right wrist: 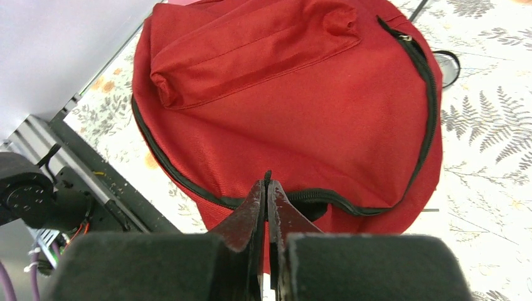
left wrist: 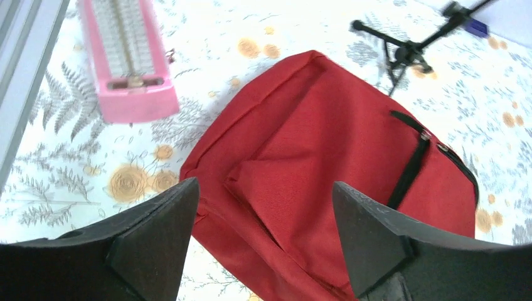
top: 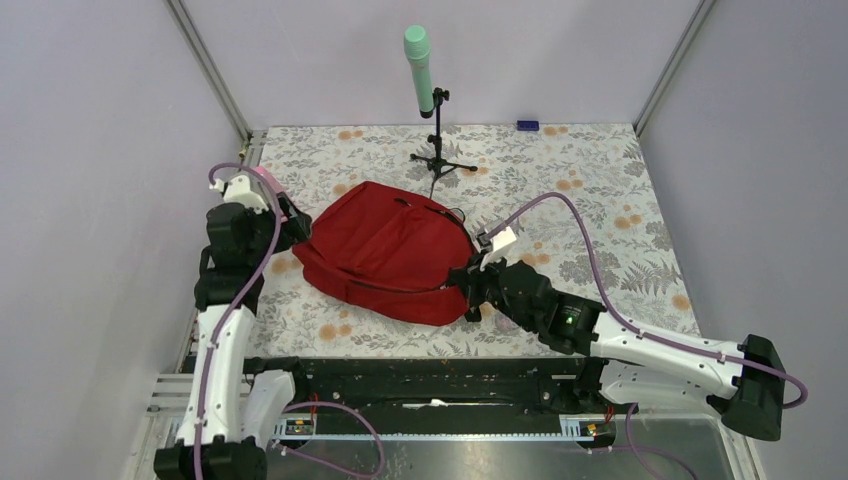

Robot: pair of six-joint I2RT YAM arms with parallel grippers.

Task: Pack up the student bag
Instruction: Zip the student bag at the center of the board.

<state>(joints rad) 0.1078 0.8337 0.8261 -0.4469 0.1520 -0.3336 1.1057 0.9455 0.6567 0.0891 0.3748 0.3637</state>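
Student bag (top: 385, 250) lies flat on the flower-patterned table (top: 600, 180), about mid-table and a little left, between the two arms. It is red fabric and looks slumped, with a raised fold or pocket across its top face. A black zip (right wrist: 433, 81) runs round the curved edge and looks closed along the stretch I can see. Left claw (left wrist: 263, 188) is released, its fingers (left wrist: 157, 232) spread wide with nothing between them. It hangs above the bag's left end and looks clear of the cloth. Right claw (right wrist: 268, 188) is clenched, tips pressed together right at the zip line on the bag's near right edge. I cannot tell whether a zip tab or a bit of fabric is caught between them. A long pink flat thing (left wrist: 128, 56) lies on the table just beyond the left claw, apart from the bag. Behind the bag stands a small black tripod (top: 440, 160) holding a mint-green microphone (top: 419, 70) upright. A small blue object (top: 527, 126) sits at the far edge of the table.
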